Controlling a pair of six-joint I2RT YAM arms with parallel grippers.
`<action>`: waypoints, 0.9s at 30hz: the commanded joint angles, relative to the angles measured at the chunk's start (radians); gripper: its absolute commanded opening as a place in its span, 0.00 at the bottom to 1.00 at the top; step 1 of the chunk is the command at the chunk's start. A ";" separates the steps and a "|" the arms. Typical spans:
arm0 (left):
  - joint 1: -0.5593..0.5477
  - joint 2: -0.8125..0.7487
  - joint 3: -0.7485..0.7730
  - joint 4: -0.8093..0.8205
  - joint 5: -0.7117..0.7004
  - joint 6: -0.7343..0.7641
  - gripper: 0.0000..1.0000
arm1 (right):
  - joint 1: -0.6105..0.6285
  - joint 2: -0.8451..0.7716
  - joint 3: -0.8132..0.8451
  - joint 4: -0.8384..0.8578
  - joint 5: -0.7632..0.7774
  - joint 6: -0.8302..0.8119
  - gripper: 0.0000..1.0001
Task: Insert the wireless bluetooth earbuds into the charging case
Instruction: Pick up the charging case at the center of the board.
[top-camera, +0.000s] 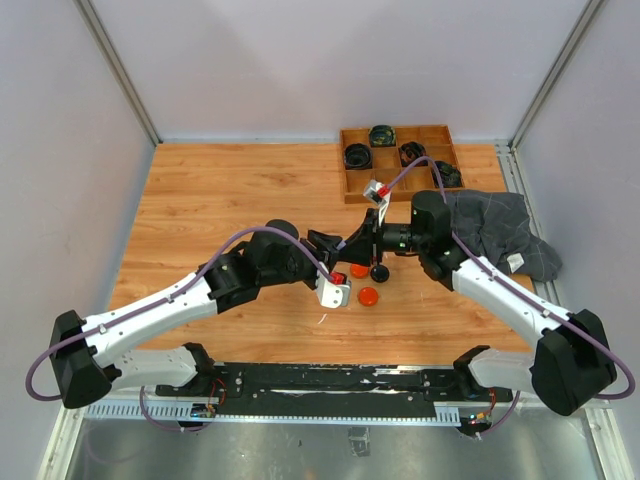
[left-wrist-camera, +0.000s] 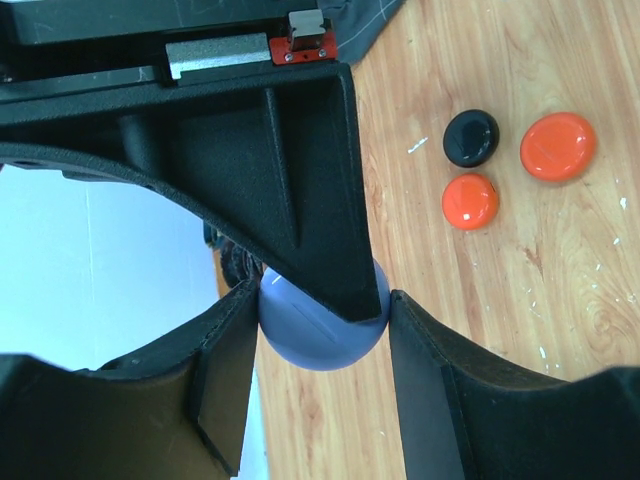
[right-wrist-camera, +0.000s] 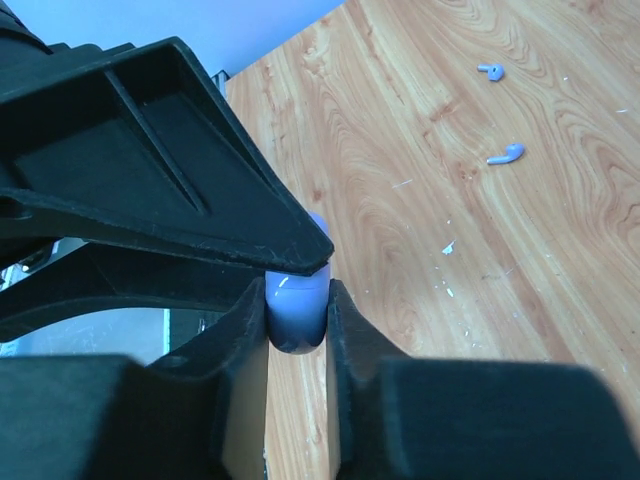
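MID-TABLE: my two claws meet well above the wood table (top-camera: 220, 200), w/ the wooden tray (top-camera: 350, 190) and grey cloth (top-camera: 500, 225) well beyond them. My L claw (left-wrist-camera: 322, 335) grasps the round lilac case (left-wrist-camera: 310, 350) across its width, a pad touching each side. My R claw (right-wrist-camera: 297, 300) comes in from opposite and is clenched on a narrow lilac part, apparently the same case. Lid or rim, can't tell.

Beyond my L claw, to its right, sit three smaller round pieces, close together and untouched: a big orange one (left-wrist-camera: 558, 146), a black one (left-wrist-camera: 470, 137), a small orange one (left-wrist-camera: 470, 200). Smallest are two lilac earbuds (right-wrist-camera: 507, 153), loose on the wood ahead and right of my R claw, well apart from it. Neither is picked up.

Step in hand, as I read it: a handover of the case from my L claw to my R, i.e. prep before any insertion. The next move prob. needs R to hold firm while L lets go w/o twisting the case out of the pads.

Writing: no brand or label legible. The red-and-silver block (left-wrist-camera: 305, 40) on my R arm shows no readable marks.
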 joint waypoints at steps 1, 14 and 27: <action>-0.011 -0.010 0.022 0.027 -0.021 -0.015 0.52 | -0.002 -0.002 0.009 0.029 -0.012 -0.028 0.10; -0.011 -0.064 -0.076 0.142 -0.118 -0.262 0.75 | -0.014 -0.039 -0.102 0.238 0.058 -0.065 0.01; -0.009 -0.067 -0.029 0.258 -0.281 -0.798 0.84 | -0.077 -0.126 -0.294 0.539 0.118 -0.051 0.01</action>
